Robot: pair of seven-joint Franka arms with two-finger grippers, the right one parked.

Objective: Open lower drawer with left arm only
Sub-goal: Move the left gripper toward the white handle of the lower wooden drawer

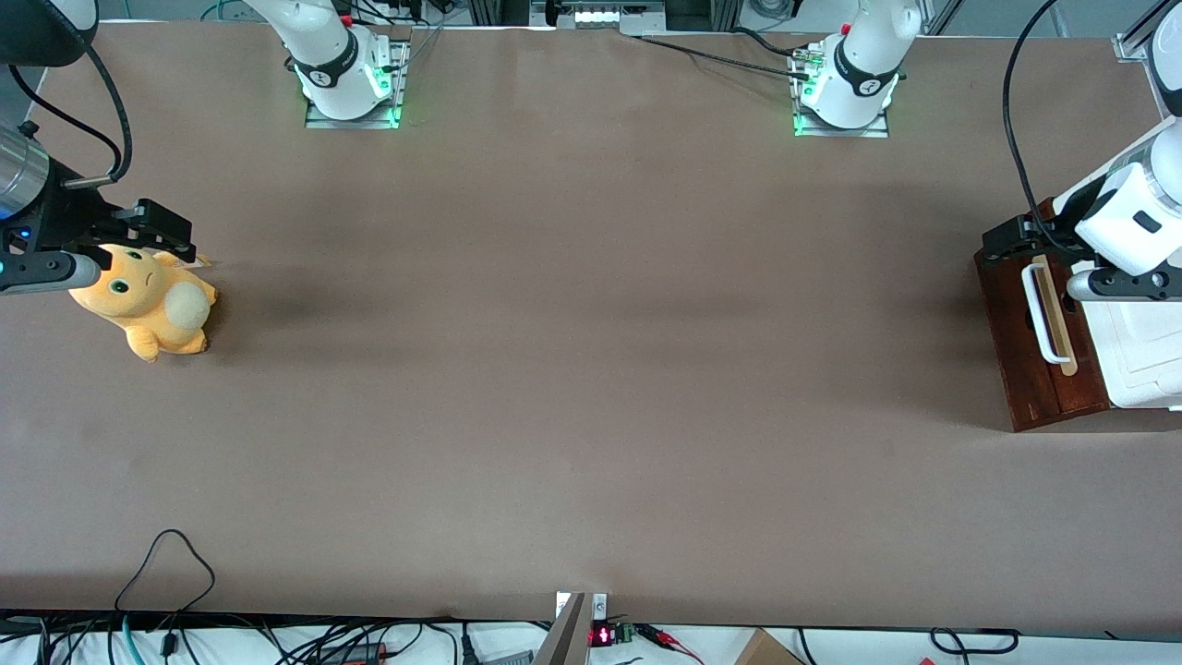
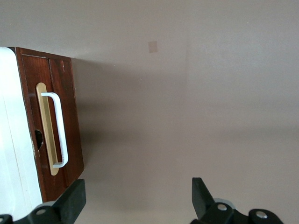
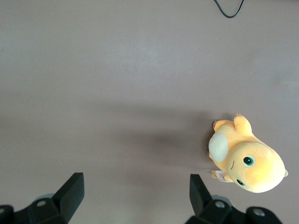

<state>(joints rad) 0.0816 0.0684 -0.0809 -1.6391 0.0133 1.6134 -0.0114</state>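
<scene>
Hovering wide open and empty above the table in front of the dark reddish-brown wooden lower drawer (image 1: pixel 1034 342), at the tabletop's (image 1: pixel 591 369) three o'clock end, the black two-finger tool (image 1: pixel 1016 242) should move over to the white loop handle, then descend squarely, straddling that handle.

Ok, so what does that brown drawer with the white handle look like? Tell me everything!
The lower drawer is dark reddish-brown wood, shiny, with visible grain. On its front runs a tan strip with a white loop handle fixed over it, and a small dark hole sits beside the strip. It rests on the brown table at the working arm's end, under a white cabinet top. The gripper hovers open above the table in front of the drawer, not touching the handle.
</scene>
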